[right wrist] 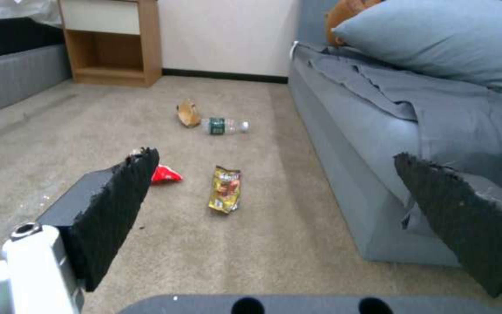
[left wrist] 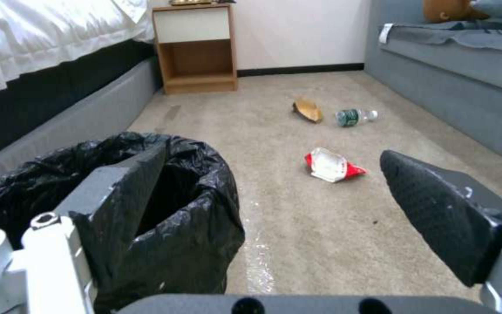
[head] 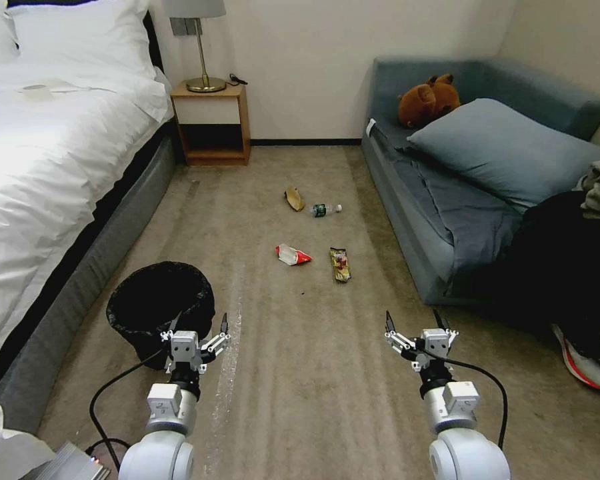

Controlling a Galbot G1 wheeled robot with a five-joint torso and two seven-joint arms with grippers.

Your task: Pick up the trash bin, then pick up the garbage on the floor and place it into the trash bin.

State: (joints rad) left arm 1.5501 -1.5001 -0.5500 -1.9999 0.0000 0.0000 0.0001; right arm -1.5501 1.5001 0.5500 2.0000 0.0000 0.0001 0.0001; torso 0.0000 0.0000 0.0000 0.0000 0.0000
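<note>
Head view: trash bin [head: 160, 308] near left by bed; left gripper [head: 198, 327] spread at its rim (right gripper [head: 414, 322] spread too). Left wrist view: red-white wrapper [left wrist: 332, 164], bottle [left wrist: 353, 117] farther. Right wrist view: yellow packet [right wrist: 226, 189] on carpet.

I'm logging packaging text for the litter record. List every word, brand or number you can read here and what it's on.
No text can be read.
Bottle: green label, print too small.
Yellow-brown snack packet: printing blurred.
Red-and-white wrapper: no legible lettering.
Tan paper scrap: no markings visible.
Trash bin: plain black bag, no label.
</note>
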